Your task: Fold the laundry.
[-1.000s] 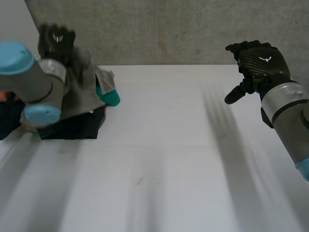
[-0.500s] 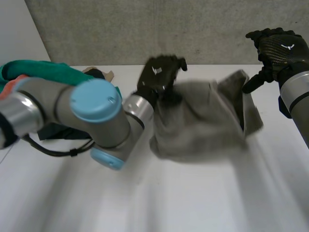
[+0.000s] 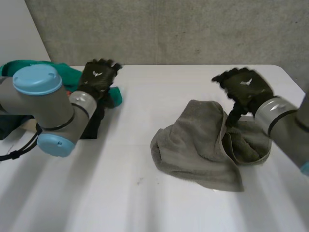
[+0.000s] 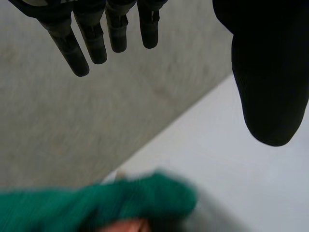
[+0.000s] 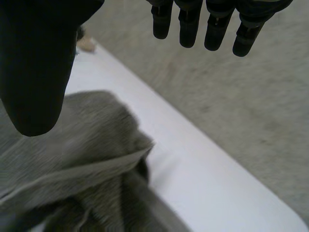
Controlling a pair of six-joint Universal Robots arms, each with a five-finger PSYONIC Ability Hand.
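On the table's (image 3: 145,203) right half you have the grey towel (image 3: 193,150), lying in a crumpled heap with its right part folded into a loose pocket. Your right hand (image 3: 244,87) hangs over the far right side of that heap, thumb pointing down at the cloth. You can't tell from the head view whether it touches. In its own wrist view the fingers (image 5: 212,29) are straight and stand well apart from the thumb (image 5: 36,72), with nothing between them, so this hand is open and empty. The towel's folds lie beneath its palm, near the table's far edge.

Over at the table's left, your left hand (image 3: 99,77) is raised just beside the laundry pile, where a green cloth (image 3: 19,67) lies on top and a black cloth (image 3: 94,128) sits under your forearm. Its wrist view shows straight fingers (image 4: 72,43) and a thumb (image 4: 270,77) held wide of them, gripping nothing, so this hand is open too. The green cloth lies below the fingertips, apart from them. A grey wall (image 3: 169,29) stands behind the table.
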